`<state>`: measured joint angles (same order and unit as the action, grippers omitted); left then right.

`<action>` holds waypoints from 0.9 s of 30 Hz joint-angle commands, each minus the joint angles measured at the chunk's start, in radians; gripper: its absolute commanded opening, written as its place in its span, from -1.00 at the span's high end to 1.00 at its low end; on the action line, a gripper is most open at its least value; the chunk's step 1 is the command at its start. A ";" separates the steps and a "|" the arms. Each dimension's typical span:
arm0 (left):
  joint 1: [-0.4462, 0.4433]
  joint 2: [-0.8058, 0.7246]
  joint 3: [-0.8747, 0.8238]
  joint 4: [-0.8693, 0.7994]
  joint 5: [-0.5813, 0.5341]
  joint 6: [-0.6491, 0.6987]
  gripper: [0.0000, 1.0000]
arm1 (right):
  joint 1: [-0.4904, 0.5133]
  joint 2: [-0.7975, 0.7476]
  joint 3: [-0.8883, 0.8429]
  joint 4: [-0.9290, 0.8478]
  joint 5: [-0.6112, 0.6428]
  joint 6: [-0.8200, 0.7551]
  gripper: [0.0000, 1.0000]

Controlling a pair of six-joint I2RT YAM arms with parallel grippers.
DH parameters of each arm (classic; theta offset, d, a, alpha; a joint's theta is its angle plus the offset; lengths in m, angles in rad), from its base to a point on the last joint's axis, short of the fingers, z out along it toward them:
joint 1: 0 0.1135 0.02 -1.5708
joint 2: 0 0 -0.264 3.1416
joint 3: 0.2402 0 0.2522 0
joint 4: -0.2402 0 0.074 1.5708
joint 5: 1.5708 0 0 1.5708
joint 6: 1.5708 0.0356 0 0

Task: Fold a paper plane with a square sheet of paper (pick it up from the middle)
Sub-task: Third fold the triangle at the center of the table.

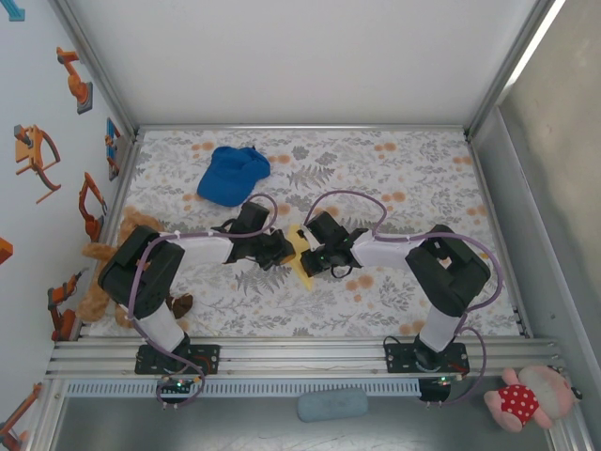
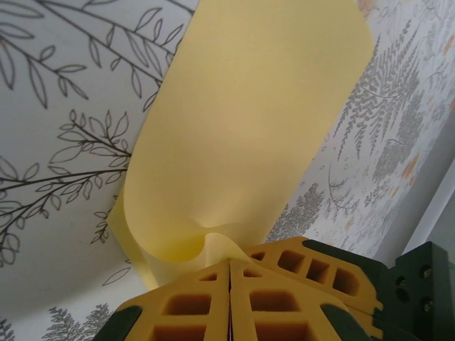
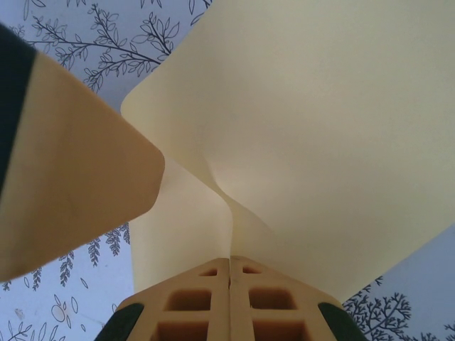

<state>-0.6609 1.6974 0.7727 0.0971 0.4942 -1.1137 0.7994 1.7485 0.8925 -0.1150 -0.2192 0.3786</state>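
Overhead, the left gripper (image 1: 280,250) and right gripper (image 1: 316,259) meet almost tip to tip over the middle of the floral tablecloth (image 1: 423,178). The sheet of paper (image 1: 302,242) is caught btwn them, a narrow yellow strip running from just ahead of the tips back toward the arm bases.

Left wrist cam: the left claw's yellow fingers (image 2: 192,305) are pressed flat together, pinching the sheet's near edge. The paper puckers at the bite, then curls up and away ahead of the tips as a smooth rounded flap, w/ the cloth behind it.

Right wrist cam: the right claw's fingers (image 3: 188,302) are likewise clamped on the sheet. It dimples at the grip, then fans wide ahead and to the right.

A blurred yellow finger (image 3: 71,177) sits left of and ahead of the right tips, by the paper; contact can't be told.

A blue cap (image 1: 233,174) lies well beyond the left claw, apart from it. A brown plush toy (image 1: 111,246) sits by the left arm's elbow.
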 commanded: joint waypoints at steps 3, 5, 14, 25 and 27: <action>-0.005 0.002 -0.012 -0.031 -0.001 0.009 0.82 | -0.008 0.031 0.008 -0.040 0.017 0.013 1.00; -0.005 0.006 -0.012 -0.035 -0.006 0.012 0.82 | -0.009 0.032 0.008 -0.041 0.018 0.013 1.00; -0.006 0.035 -0.012 -0.010 0.004 0.012 0.82 | -0.009 0.031 0.008 -0.043 0.018 0.013 1.00; -0.005 0.043 0.007 -0.017 0.008 0.020 0.82 | -0.008 0.027 0.009 -0.045 0.017 0.014 1.00; 0.001 0.035 0.025 -0.042 0.003 0.037 0.81 | -0.010 0.022 0.007 -0.045 0.017 0.014 1.00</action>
<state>-0.6613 1.7359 0.7708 0.0887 0.4911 -1.1084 0.7994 1.7485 0.8932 -0.1158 -0.2192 0.3790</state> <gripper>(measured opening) 0.094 0.049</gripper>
